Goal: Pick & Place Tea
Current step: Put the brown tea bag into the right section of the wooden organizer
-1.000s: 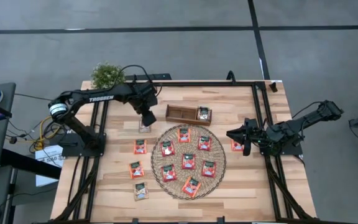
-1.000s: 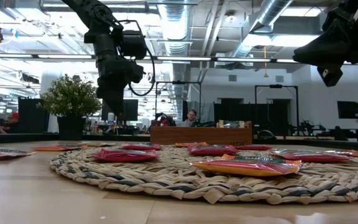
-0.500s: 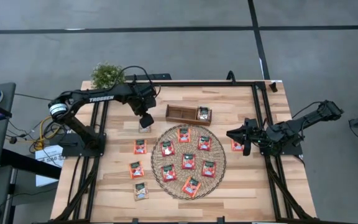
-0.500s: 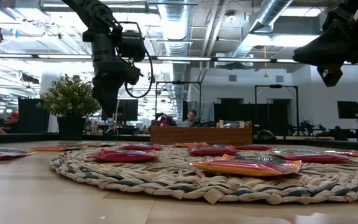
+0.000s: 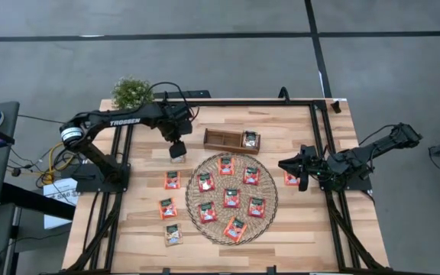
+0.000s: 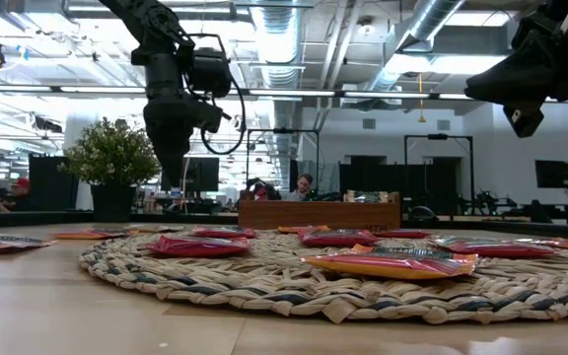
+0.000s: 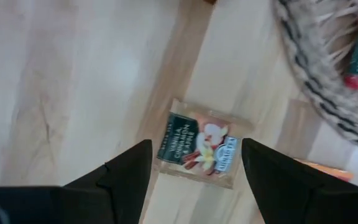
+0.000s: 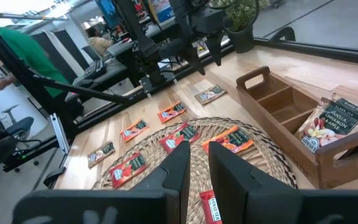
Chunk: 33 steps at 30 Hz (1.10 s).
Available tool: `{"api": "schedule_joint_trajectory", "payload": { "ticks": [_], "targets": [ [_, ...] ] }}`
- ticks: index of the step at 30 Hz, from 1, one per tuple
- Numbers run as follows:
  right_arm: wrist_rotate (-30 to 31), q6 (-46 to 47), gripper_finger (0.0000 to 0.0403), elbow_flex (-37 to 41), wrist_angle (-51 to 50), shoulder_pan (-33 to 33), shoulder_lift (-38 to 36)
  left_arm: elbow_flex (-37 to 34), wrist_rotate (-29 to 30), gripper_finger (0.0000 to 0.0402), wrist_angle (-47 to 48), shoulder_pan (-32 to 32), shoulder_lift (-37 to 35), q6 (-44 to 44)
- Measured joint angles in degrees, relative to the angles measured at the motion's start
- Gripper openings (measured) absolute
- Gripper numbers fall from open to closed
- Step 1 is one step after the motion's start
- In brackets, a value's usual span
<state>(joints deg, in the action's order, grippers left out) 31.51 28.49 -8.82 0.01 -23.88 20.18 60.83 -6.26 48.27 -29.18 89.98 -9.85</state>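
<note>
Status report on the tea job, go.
Left gripper open above a beige tea sachet lying flat on the table, left of the wooden tray. Right gripper parked right of the woven mat, fingers nearly together. Nothing in the way.

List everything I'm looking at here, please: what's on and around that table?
Light wooden table: one, black-framed.
Round woven straw mat: one, tan, mid-table.
Red-orange square tea sachets: ten; seven on the mat, two left of it, one right.
Pale beige-green tea sachets: one under the left gripper, one left of the mat's near edge, more in the tray's right slot.
Brown wooden three-slot tray: one, behind the mat.
Green potted plant: one, back-left corner.
Left gripper: open, above a pale sachet.
Right gripper: waiting right of the mat.
</note>
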Motion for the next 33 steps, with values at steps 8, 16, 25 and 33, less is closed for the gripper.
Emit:
{"api": "schedule_joint_trajectory", "payload": {
  "ticks": [8,16,25,33],
  "targets": [
    [0.00,0.00,0.0052,0.00,-0.01,0.00,0.00,-2.48,1.60,0.0241,-0.51,-0.09,0.15,-5.45],
    [0.00,0.00,0.0052,0.00,0.00,0.02,0.00,-2.59,1.39,0.0241,-4.53,-1.30,3.43,-6.12],
    [-0.02,0.47,0.0052,0.00,0.00,0.00,0.00,-2.29,1.74,0.0241,-3.41,-2.05,12.86,-4.69],
    [-0.01,0.52,0.0052,0.00,0.01,0.02,0.00,-2.33,1.58,0.0241,-3.36,-2.29,13.70,-4.17]
  ]
}}
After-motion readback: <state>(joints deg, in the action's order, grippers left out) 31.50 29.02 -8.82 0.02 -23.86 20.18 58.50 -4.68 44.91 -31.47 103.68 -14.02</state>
